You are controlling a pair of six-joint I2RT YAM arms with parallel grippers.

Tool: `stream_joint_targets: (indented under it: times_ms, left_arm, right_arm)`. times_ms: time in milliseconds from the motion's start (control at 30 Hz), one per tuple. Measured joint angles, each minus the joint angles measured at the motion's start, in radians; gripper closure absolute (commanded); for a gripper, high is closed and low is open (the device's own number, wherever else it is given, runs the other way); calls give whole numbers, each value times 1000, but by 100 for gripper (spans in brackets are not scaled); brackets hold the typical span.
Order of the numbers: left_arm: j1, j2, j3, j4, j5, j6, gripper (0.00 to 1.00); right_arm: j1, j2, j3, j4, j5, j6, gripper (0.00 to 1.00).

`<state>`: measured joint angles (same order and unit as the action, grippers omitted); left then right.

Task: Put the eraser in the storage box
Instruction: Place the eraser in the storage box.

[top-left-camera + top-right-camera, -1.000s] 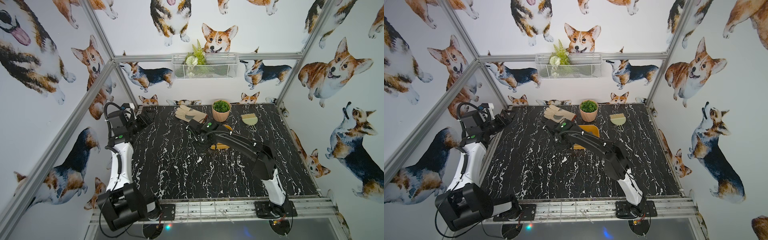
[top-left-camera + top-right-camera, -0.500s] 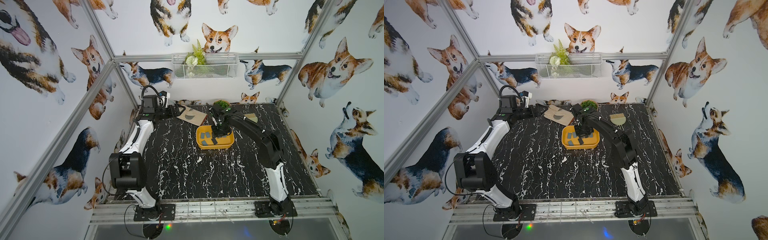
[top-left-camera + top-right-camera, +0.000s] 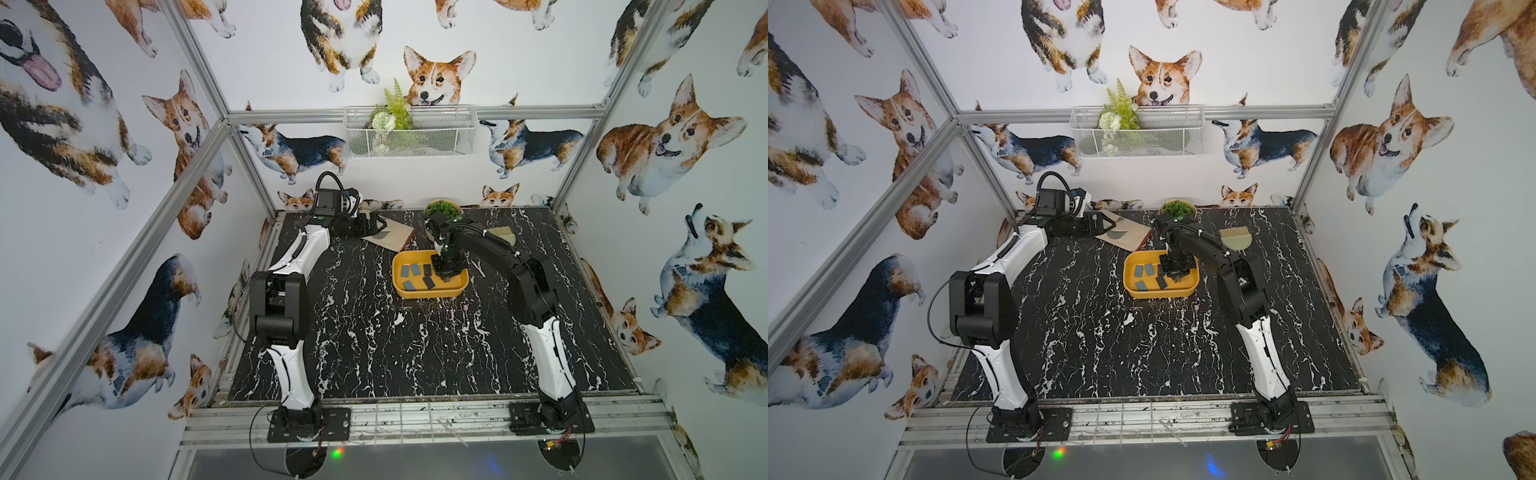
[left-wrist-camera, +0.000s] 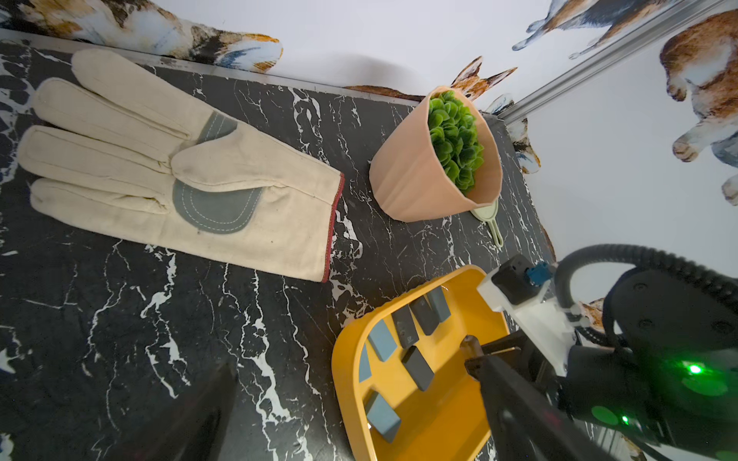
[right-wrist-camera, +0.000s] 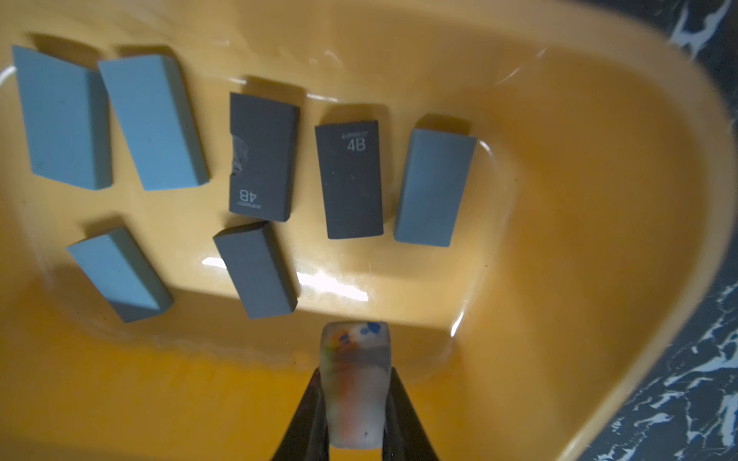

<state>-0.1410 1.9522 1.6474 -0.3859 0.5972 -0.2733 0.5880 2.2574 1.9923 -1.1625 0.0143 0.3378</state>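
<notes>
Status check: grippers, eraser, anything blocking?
Right gripper shut on pale eraser, over storage box. Left gripper open, near glove. Seven erasers already inside; drop spot looks clear.

The storage box [image 3: 432, 293] is a low yellow tray with round corners and smooth walls. It sits flat, open side up, near the plant pot [image 4: 415, 175], a little in front of it. Seven small erasers [image 5: 351, 179] lie flat on its floor, four blue-grey and three dark. Two dark ones say 4B.
</notes>
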Motion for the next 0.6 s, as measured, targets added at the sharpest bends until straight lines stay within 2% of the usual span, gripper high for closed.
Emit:
stream_joint_targets:
  times_ms: [400,600]
  left_arm:
    - [3,47,42,-8,2,0,3]
    - [9,50,43,-12,3,0,3]
  right_arm:
    - [-31,51,-18,-3,-29,1,76]
    - [-32,73,0,-8,-41,1,65]
